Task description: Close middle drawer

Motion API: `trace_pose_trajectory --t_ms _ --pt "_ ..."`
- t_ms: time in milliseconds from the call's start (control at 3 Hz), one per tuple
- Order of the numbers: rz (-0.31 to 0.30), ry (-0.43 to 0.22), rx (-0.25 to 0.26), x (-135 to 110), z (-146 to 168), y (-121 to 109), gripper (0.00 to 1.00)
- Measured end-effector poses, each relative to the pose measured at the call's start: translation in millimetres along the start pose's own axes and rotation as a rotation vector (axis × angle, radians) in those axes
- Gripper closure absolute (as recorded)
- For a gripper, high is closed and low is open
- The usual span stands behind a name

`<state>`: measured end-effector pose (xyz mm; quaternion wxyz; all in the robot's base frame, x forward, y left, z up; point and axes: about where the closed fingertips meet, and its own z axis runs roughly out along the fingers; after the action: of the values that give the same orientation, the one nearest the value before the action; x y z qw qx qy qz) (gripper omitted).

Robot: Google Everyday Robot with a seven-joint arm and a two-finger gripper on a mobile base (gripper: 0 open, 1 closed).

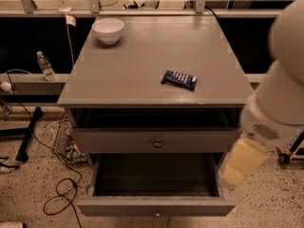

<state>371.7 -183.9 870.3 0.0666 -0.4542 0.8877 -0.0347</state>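
The middle drawer (156,206) is pulled far out at the bottom of the grey cabinet, with a narrow flat front, a tiny centre knob and a dark inside (154,175). Above it sits the taller-fronted drawer (118,140) with a larger round knob (157,143) and a dark gap over it. The lowest drawer is hidden. My white arm (280,99) comes in from the right. My gripper (241,164) shows as a cream-coloured end hanging just right of the open drawer's right side, apart from it.
On the cabinet top (142,65) lie a white bowl (108,30) at the back left and a dark snack packet (179,79) right of centre. A water bottle (46,65) is on a ledge, and cables (61,194) and a wire basket (64,141) are on the floor to the left.
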Motion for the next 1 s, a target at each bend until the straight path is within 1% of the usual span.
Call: trace_pose_trajectory --t_ms 333,667,1000 --pt "0.021 0.083 -0.034 -19 52 26 0.0" --pt "0.094 0.153 -0.11 -20 110 46 0.0" --pt "0.085 0.142 -0.097 -20 102 44 0.0"
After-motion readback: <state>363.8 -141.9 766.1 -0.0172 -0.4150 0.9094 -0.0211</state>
